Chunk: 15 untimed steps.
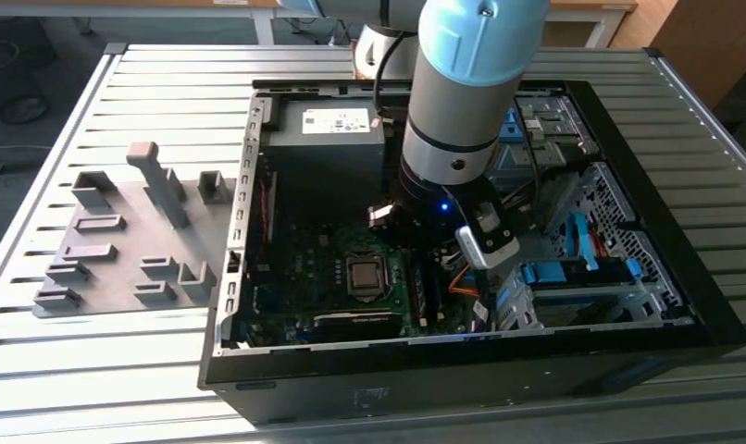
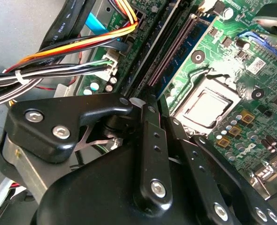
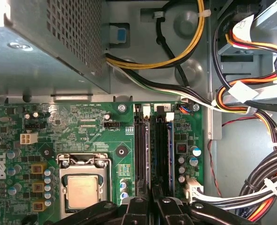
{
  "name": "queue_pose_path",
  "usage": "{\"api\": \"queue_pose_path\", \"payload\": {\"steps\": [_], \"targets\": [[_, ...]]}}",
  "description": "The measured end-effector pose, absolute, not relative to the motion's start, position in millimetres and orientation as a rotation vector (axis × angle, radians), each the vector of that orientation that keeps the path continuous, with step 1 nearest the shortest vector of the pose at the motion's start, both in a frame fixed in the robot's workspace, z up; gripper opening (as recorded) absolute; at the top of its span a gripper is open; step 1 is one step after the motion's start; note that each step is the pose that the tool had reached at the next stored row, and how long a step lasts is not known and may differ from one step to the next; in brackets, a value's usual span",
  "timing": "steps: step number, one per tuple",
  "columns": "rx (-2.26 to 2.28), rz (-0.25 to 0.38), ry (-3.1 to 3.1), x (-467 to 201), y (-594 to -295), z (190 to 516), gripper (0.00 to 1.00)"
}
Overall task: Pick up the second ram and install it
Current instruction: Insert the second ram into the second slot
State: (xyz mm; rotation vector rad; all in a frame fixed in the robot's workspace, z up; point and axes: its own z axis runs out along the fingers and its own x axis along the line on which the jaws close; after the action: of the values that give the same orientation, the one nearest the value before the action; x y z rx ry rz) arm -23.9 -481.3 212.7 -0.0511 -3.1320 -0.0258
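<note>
Second ram (image 3: 158, 150) stands edge-up along its motherboard (image 3: 82, 126) slot; my gripper (image 3: 152, 199) fingers pinch its near end.

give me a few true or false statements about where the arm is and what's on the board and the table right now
1. The gripper is down inside the open computer case. True.
2. The CPU socket on the motherboard is covered by a fan. False: it lies bare, its metal lid showing in both wrist views.
3. The grey holder blocks sit on the table at the exterior view's left of the case. True.
4. The gripper is over the grey holder blocks. False: it is over the motherboard, by the memory slots beside the CPU socket.
5. Bundled cables run beside the motherboard. True.
</note>
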Motion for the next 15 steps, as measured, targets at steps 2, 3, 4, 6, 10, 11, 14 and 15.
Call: {"api": "queue_pose_path", "payload": {"steps": [2,3,4,6,10,11,14,15], "targets": [[-0.05,-0.031,-3.132,-23.9,-481.2,212.5,0.14],[-0.05,-0.032,-3.132,-23.9,-481.2,212.2,0.14],[-0.05,-0.032,-3.132,-23.9,-481.2,212.0,0.14],[-0.05,-0.032,-3.132,-23.9,-481.3,211.6,0.14],[-0.05,-0.032,-3.132,-23.9,-481.3,210.4,0.14],[-0.05,-0.032,-3.132,-23.9,-481.3,210.0,0.14],[-0.05,-0.031,-3.132,-24.0,-481.4,209.0,0.14],[-0.05,-0.032,-3.132,-23.9,-481.3,208.4,0.14]]}}
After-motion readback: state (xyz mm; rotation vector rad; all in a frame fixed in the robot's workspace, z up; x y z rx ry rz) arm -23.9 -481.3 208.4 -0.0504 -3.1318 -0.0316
